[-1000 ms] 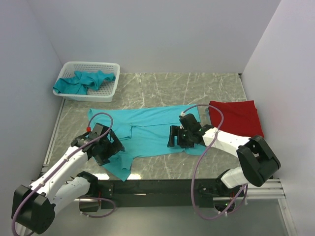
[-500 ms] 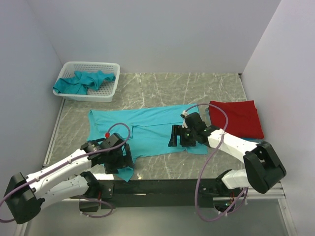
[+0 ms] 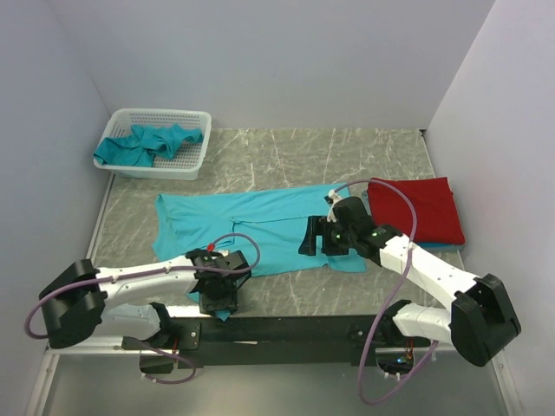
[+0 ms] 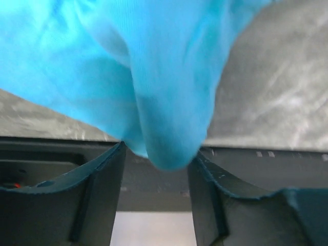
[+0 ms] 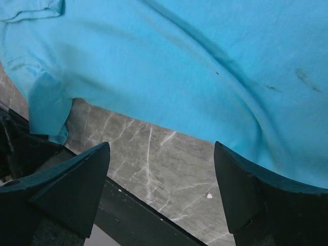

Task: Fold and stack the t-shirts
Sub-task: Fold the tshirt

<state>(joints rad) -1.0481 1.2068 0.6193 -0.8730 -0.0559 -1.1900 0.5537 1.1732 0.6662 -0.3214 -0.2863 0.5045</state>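
At the near edge of the table, just above the black rail, the left gripper hung low with its arm stretched rightward along the edge. Its wrist view showed the two dark fingers closing around a bunched fold of the teal t-shirt – the cloth drooped between them and touched both, with the rail and the marble surface behind it. From above, a small tip of teal showed at the near side of that gripper, over the rail.

The rest of the teal t-shirt lay spread flat across the middle of the table, its long side running left to right. One corner was pulled out toward the near left, where the left gripper was closing on it.

The right gripper sat over the right part of this shirt, near its near hem. Its fingers were spread wide apart with nothing between them – bare marble and the shirt's hem lay below the gap.

Right of it, just beside the teal shirt's right end, the red t-shirt lay folded into a flat rectangle.

At the far left corner stood the white mesh basket, well apart from both grippers, with crumpled teal t-shirts heaped inside and draped over its left rim.
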